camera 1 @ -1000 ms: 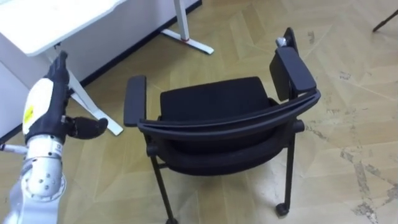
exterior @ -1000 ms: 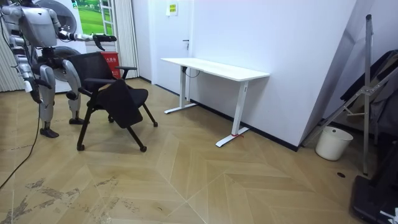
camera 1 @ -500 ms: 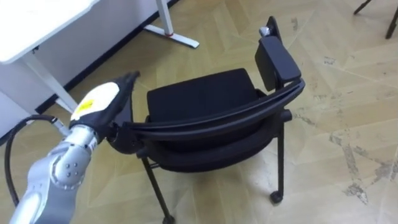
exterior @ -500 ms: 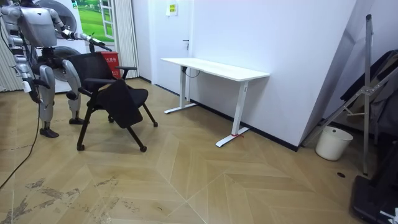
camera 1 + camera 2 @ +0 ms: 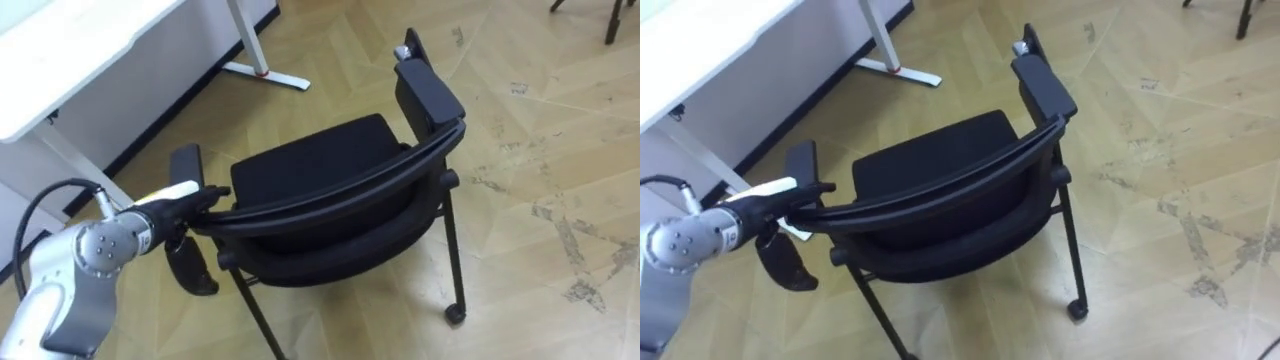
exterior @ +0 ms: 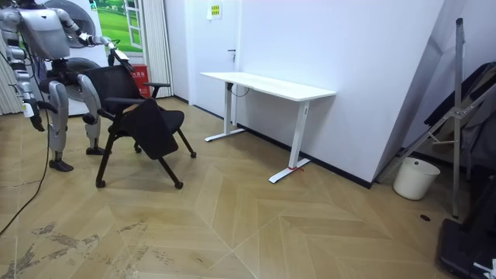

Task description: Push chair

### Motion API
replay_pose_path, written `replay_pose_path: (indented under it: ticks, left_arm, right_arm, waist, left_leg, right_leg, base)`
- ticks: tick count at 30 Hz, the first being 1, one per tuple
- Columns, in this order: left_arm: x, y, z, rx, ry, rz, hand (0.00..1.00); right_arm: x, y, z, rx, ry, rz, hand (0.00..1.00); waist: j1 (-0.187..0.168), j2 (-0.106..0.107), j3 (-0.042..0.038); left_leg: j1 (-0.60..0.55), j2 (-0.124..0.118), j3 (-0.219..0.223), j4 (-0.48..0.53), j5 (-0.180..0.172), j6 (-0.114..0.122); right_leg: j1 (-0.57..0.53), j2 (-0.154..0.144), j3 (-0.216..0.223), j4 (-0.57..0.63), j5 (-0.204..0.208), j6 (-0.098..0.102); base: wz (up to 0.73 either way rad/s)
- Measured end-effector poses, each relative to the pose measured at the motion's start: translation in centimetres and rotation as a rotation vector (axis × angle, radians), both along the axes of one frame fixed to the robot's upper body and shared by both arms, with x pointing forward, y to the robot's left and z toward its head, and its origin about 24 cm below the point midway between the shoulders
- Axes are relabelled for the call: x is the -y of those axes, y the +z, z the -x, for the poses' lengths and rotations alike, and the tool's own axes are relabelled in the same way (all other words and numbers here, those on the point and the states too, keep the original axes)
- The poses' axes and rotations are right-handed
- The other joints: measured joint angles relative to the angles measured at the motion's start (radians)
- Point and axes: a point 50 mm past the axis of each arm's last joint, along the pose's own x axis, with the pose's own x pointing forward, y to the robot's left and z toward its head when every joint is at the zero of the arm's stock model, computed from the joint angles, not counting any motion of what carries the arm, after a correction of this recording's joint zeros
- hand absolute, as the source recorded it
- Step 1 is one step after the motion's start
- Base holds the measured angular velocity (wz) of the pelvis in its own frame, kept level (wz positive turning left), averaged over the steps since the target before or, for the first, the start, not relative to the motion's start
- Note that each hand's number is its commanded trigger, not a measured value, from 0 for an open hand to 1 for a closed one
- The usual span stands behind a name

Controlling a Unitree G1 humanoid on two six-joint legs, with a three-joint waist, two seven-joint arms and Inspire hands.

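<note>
Black fingers (image 5: 206,196) of the left hand (image 5: 168,203) laid out straight, not curled, against the left end of the chair's (image 5: 320,170) curved back rail. Padded dark seat, flat armrests, thin tube legs on small castors. Herringbone wood floor (image 5: 540,150) beneath; smooth white surface (image 5: 90,50) far left. Right hand (image 6: 29,109) hanging low beside the hip.

1 black chair (image 5: 310,165) stands at the frame's centre, and 1 white desk (image 5: 90,50) sits at the upper left. In the room view, 1 white bucket (image 6: 416,178) sits at lower right.
</note>
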Motion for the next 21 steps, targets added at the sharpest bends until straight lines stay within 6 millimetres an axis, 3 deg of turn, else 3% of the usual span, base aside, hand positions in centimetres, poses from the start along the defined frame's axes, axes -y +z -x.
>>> replay_pose_path:
  ticks: [9,17,21]
  left_arm:
    - [0.8,2.1,-0.1,-0.005,-0.066,-0.008,0.0]
    - [1.2,2.3,0.0,-0.023,-0.095,0.005,0.0]
    - [1.3,2.4,0.1,-0.034,-0.104,0.007,0.0]
  right_arm:
    - [-0.1,-0.1,-0.1,0.004,-0.017,-0.008,0.0]
    - [-0.4,-0.1,-0.4,0.0,0.004,-0.007,0.0]
    - [-0.3,-0.2,0.4,-0.01,-0.022,-0.011,0.0]
  waist:
    - [0.017,0.001,-0.0043]
    - [0.024,0.014,-0.0068]
    - [0.023,0.016,-0.008]
  left_leg:
    - [-0.025,-0.003,-0.018,0.024,-0.004,0.005]
    - [-0.03,-0.003,-0.027,0.038,-0.005,0.008]
    - [-0.031,-0.003,-0.028,0.036,-0.005,0.009]
  right_leg:
    - [-0.005,0.0,-0.009,0.014,0.0,0.0]
    - [-0.003,0.001,-0.012,0.014,0.0,0.0]
    - [-0.002,0.001,-0.003,0.014,0.0,0.0]
  base:
    - [0.08]
    - [0.04]
    - [0.0]
